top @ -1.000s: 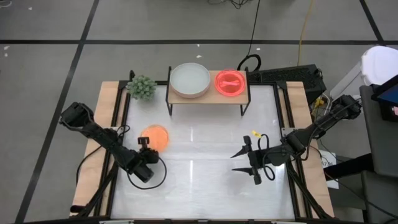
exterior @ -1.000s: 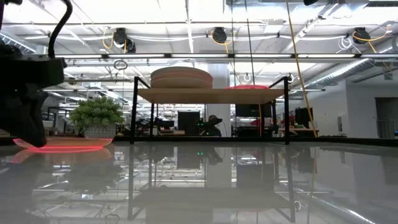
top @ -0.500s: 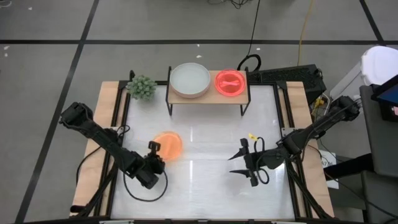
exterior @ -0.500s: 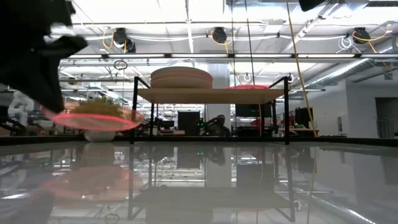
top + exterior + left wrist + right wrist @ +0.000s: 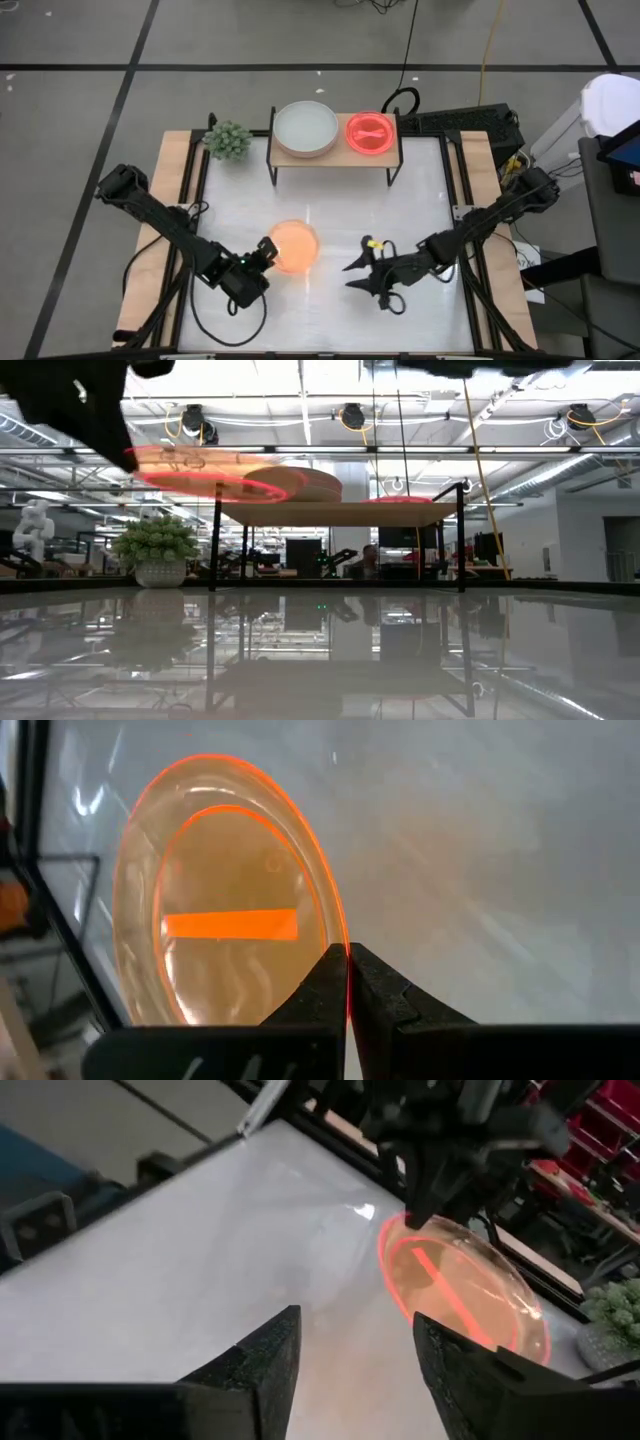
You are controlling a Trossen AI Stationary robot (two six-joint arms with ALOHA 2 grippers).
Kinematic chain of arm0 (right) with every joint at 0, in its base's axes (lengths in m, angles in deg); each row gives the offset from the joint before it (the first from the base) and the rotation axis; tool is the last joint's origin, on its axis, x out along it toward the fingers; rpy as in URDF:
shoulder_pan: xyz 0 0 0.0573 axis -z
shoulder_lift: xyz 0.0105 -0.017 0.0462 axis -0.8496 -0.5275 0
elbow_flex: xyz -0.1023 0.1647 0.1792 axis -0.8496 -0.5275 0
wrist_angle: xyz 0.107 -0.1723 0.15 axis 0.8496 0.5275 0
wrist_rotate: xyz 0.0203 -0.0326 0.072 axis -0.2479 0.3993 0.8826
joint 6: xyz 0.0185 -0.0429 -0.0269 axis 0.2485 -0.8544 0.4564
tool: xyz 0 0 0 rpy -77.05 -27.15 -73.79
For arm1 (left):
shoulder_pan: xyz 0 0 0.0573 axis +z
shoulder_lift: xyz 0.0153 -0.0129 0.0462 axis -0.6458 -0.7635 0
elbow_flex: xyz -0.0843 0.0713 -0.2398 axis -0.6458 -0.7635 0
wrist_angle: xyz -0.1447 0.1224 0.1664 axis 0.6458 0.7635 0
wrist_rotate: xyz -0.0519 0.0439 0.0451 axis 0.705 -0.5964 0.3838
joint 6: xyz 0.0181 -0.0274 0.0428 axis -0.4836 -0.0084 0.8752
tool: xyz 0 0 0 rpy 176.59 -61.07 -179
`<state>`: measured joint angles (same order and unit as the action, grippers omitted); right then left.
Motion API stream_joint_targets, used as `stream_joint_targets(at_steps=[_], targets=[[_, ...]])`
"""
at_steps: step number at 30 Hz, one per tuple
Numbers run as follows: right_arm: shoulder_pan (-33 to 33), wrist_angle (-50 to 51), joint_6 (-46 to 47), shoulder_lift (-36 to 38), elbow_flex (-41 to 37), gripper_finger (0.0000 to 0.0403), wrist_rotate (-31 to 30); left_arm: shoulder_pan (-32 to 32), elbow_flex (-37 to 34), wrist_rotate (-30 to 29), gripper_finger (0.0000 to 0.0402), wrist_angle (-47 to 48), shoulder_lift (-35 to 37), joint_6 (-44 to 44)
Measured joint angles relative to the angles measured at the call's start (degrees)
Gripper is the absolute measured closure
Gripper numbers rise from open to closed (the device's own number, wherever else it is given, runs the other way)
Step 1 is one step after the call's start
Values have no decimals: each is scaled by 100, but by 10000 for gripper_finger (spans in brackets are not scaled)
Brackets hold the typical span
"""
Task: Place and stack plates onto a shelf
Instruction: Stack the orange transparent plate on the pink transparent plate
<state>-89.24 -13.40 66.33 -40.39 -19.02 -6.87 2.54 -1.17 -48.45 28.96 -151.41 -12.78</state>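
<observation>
My left tool (image 5: pixel 266 250) pinches the orange plate (image 5: pixel 294 246) by its rim, raised above mid-bench. My right tool (image 5: pixel 357 279) moves in open toward it. I should keep the plate level while carrying it to the shelf (image 5: pixel 335 157).

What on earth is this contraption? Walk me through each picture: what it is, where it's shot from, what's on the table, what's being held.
It is a robot with two dark arms working at a white table. One picture looks straight down from above, one looks level across the tabletop, and two come from cameras on the arms' wrists.

The left gripper is shut on the rim of an orange translucent plate, lifted off the table. The right gripper is open and empty, pointing toward that plate.

At the far edge stands a small wooden shelf carrying a stack of pale matte plates and a magenta-pink translucent plate. A small potted plant sits beside it.
</observation>
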Motion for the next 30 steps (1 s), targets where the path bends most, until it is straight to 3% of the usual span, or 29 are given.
stream_joint_targets(at_steps=[4,14,19,30], targets=[[145,200,-206,-512,449,233,3,149,167,298,396,-234,0,707],[334,2010,-939,-1203,1689,232,182,574,287,1453,396,-669,0,1690],[486,2162,-1232,-1334,1786,254,577,732,287,1486,396,-785,0,1986],[670,2239,-1637,-1335,1788,333,718,938,287,1507,396,-820,2,2098]])
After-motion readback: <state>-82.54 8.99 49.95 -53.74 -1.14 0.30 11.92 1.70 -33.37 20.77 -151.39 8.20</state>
